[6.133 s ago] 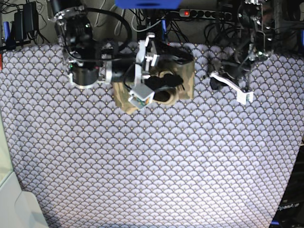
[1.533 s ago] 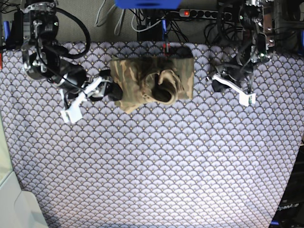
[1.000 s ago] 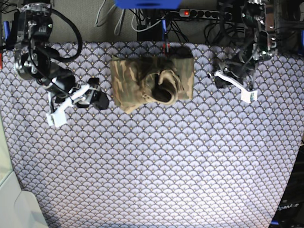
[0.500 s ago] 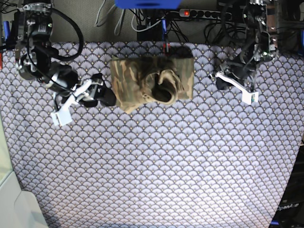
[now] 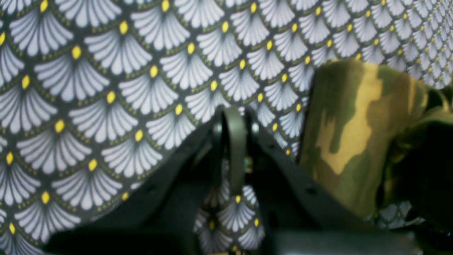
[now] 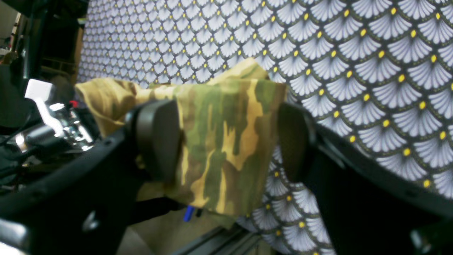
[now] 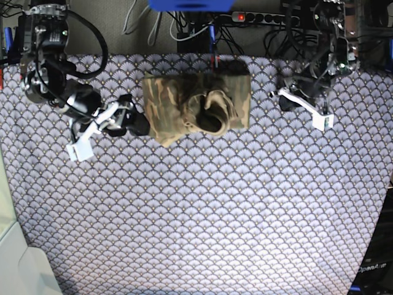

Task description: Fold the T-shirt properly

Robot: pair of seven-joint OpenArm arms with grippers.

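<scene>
The camouflage T-shirt [image 7: 196, 107] lies as a folded, lumpy bundle at the back middle of the purple scallop tablecloth [image 7: 202, 209]. My right gripper [image 7: 134, 120] is just off its left edge, high over the cloth. In the right wrist view it [image 6: 226, 141] stands open, and the T-shirt [image 6: 226, 134] shows beyond and between its black pads [image 6: 159, 138]. My left gripper [image 7: 284, 101] hovers a little way right of the shirt. Its fingers [image 5: 233, 141] are pressed together with nothing between them, and the T-shirt [image 5: 354, 134] lies off to one side.
A power strip [image 7: 270, 17] and tangled cables run along the table's back edge behind the shirt. A white object [image 7: 24, 270] sits at the front left corner. The tablecloth's right edge [image 7: 384, 203] drops off beside dark equipment.
My right gripper, which had been over the shirt, has moved left to the shirt's left edge, still open. The left arm has shifted slightly sideways. The shirt has not moved.
</scene>
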